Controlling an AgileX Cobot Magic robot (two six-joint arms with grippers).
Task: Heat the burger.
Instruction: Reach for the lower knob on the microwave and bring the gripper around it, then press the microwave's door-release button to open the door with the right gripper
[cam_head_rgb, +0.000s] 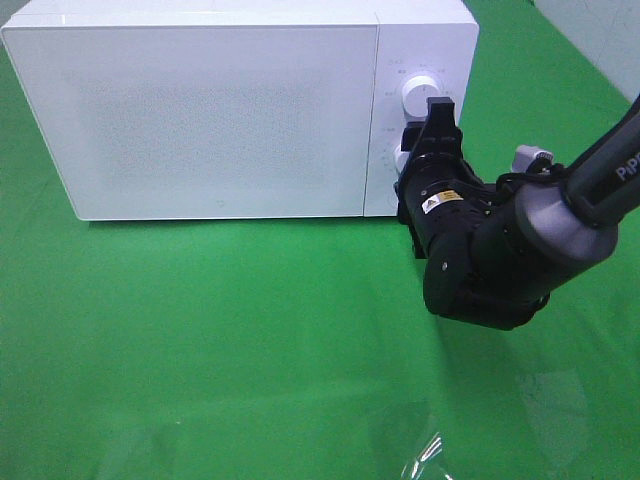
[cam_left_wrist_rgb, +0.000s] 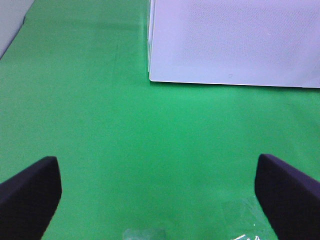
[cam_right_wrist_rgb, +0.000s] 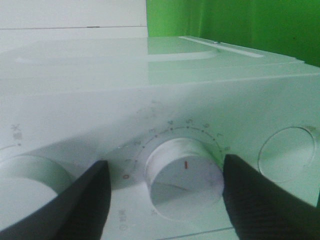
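Burger not visible; right gripper (cam_right_wrist_rgb: 164, 169), jaws apart, flanks the lower dial (cam_right_wrist_rgb: 183, 174) on microwave (cam_head_rgb: 200, 100); left gripper (cam_left_wrist_rgb: 155, 170) spread wide.

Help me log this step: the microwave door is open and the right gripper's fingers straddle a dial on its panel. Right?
Not quite: the microwave door is shut, as the exterior high view shows. The rest holds: the right gripper has its fingers either side of a dial on the panel.
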